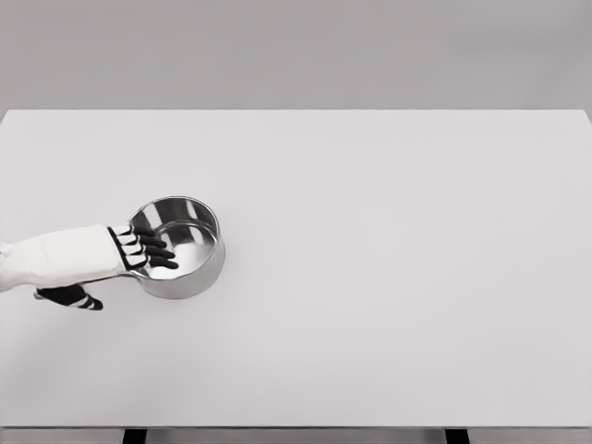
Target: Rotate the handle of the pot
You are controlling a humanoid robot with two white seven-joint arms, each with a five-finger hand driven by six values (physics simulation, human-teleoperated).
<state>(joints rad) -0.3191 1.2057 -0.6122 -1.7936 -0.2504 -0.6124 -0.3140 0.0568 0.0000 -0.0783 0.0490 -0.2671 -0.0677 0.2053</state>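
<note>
Steel pot (178, 246) stands upright on the white worktop (388, 277), left of centre. Left hand (139, 252) enters from nine o'clock and lies across the pot's near-left rim, fingers (155, 252) extended over the bowl, thumb apart below the arm. The handle is hidden beneath the arm; whether the hand grasps it cannot be told.

Judgement: contact stage. The next move calls for a confirmed hold, then swinging the handle about the pot's centre without tipping it.

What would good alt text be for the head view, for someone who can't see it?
A white robot left hand reaches from the left over the near-left rim of a shiny steel pot, fingers extended into its opening. The pot sits on the left part of a plain white table; its handle is mostly hidden under the arm.
</note>
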